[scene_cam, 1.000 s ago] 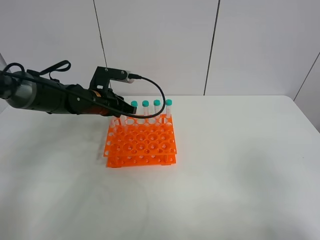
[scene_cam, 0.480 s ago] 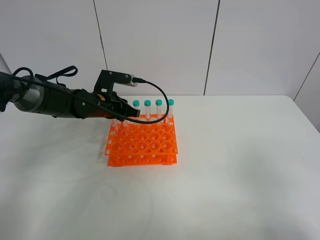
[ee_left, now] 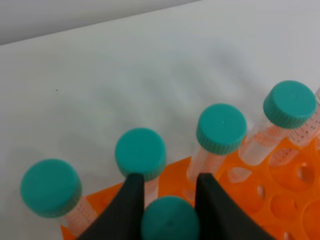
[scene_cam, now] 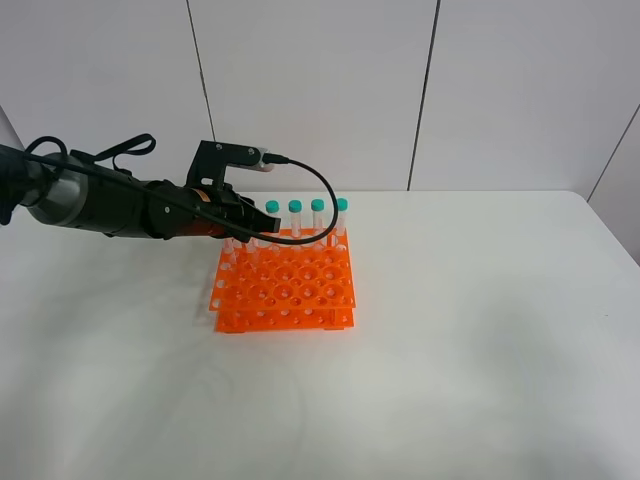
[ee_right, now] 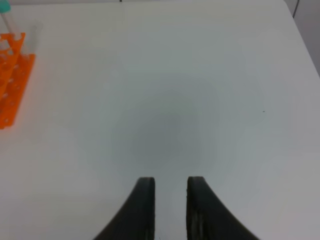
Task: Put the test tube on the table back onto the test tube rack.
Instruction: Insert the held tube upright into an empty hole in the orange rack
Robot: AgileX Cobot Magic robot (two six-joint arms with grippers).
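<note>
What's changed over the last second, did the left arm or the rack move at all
The left gripper, closed on a test tube, shifted slightly right at the rack's back-left corner between a second and half a second ago; the test tube rack and its four standing tubes shifted slightly right too. Since then nothing visibly changed. The table looks as before.

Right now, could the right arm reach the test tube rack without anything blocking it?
Probably yes: bare table lies between the right pincer and the test tube rack, though it sits well off to the side.
</note>
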